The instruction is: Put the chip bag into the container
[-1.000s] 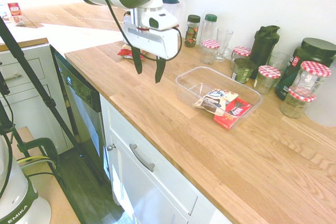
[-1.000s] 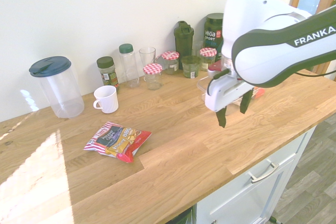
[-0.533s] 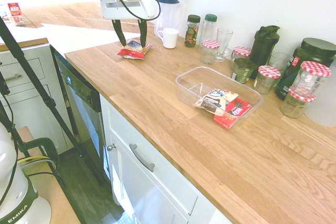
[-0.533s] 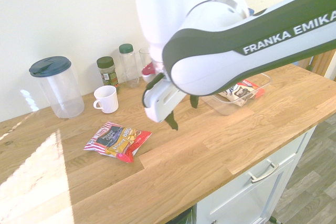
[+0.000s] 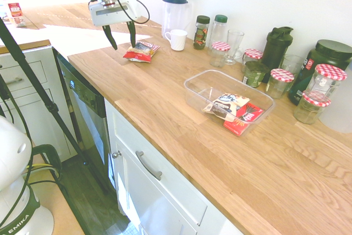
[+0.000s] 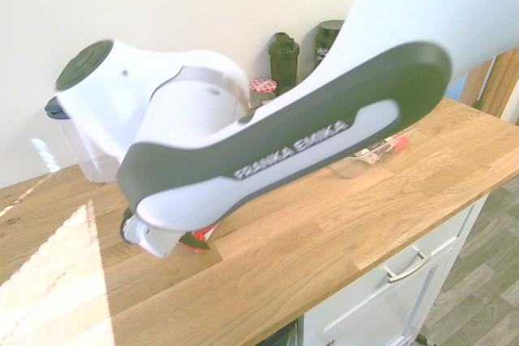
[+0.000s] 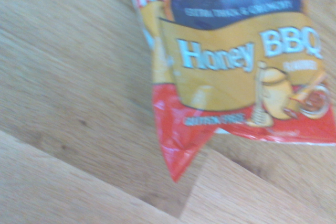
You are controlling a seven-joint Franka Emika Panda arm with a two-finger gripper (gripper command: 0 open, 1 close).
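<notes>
We are looking at a long wooden surface (image 5: 159, 92), and it is holding lots of things. Over it, the big white arm (image 6: 243, 160) is reaching across. Its claw (image 5: 124, 47) is hanging with its two fingers apart, and nothing is sitting between them. It is pointing down near the chip bag, but we are not managing to tell if they are touching.

By the wall, we are seeing a big dark tub (image 5: 324, 61), a clear jug (image 5: 175, 17) wearing a blue lid, and a dark shaker (image 5: 275, 50). The clear container (image 5: 190, 91) is lying in the open, well apart from the chip bag.

The chip bag (image 5: 144, 53) is lying flat on the wood, outside the container. Up close, we are reading "Honey BBQ" on its yellow part, and its end is shining red.

Near the wall, a bottle (image 5: 218, 32) is wearing a green lid, just beside a jar of dark stuff (image 5: 201, 32). A tall glass (image 5: 235, 45) is standing near them. Five glass jars (image 5: 279, 86) are wearing red checked lids. A white mug (image 5: 176, 40) is standing between the jug and those jars.

Inside the container, a red packet (image 5: 246, 118) and a white-and-brown packet (image 5: 230, 103) are lying together.
</notes>
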